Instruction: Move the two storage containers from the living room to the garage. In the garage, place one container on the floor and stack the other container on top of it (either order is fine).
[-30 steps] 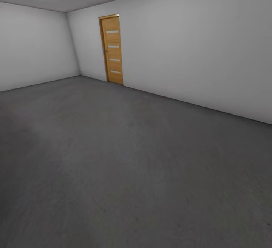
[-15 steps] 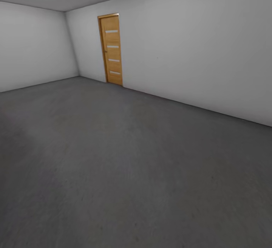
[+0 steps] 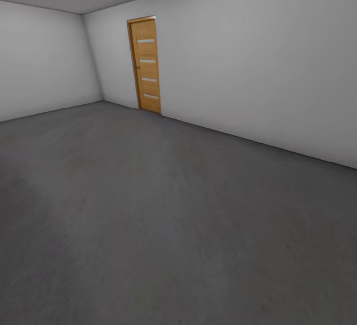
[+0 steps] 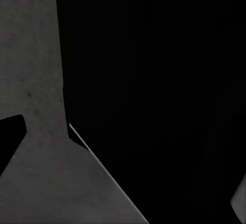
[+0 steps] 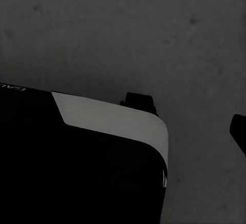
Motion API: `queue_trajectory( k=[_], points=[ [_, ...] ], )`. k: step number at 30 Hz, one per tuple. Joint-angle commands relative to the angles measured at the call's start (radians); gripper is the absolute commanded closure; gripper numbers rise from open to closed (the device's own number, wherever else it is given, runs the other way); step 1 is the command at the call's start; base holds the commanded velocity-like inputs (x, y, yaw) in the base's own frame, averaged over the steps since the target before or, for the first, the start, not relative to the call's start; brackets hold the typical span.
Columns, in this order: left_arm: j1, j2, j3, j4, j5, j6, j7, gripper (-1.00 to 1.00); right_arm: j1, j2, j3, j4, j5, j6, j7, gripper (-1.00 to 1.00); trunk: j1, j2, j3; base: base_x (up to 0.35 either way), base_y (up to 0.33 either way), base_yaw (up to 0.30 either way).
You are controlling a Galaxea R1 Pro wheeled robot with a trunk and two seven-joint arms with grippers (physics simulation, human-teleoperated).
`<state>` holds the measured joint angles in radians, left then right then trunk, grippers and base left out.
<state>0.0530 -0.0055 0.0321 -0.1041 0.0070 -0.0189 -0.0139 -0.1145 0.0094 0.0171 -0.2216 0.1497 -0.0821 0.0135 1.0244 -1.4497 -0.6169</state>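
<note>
The camera has swung slightly, sliding the wood-panelled door [image 3: 145, 64] leftward beyond bare garage floor [image 3: 163, 226]; no storage containers in sight, probably light, thin-walled, best gripped by rims; gripper states cannot be told.

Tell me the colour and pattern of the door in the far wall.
Orange-tan wood door with four pale horizontal strips, clearest in the head view.
</note>
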Motion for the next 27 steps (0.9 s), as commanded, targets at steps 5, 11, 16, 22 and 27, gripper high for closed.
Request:
queue_trajectory(
  k=[5,11,16,22,27],
  points=[
    [0.001,0.0,0.003,-0.002,0.001,-0.001,-0.001,-1.0,-0.001,0.0,0.001,0.002,0.004,-0.002,0.0,-1.0,0.001,0.0,-0.001,0.34,0.141,0.0],
    [0.001,0.001,0.003,-0.002,0.001,-0.001,-0.001,-1.0,-0.001,0.0,0.001,0.003,0.005,-0.003,0.0,-1.0,0.001,0.0,-0.001,0.327,0.186,0.0],
    [0.001,0.001,0.003,-0.002,0.003,-0.001,-0.001,-1.0,-0.001,0.0,0.001,0.003,0.005,-0.003,0.0,-1.0,0.001,0.0,-0.001,0.309,0.211,0.0],
    [0.001,0.001,0.003,-0.002,0.008,-0.001,-0.001,-1.0,-0.001,0.001,0.001,0.002,0.005,-0.002,0.0,-1.0,0.001,0.0,-0.001,0.297,0.223,0.0],
    [0.001,0.001,0.003,-0.002,0.008,-0.001,-0.001,-1.0,-0.001,0.0,0.001,0.003,0.004,-0.003,0.0,-1.0,0.001,0.0,-0.002,0.288,0.235,0.0]
  ],
)
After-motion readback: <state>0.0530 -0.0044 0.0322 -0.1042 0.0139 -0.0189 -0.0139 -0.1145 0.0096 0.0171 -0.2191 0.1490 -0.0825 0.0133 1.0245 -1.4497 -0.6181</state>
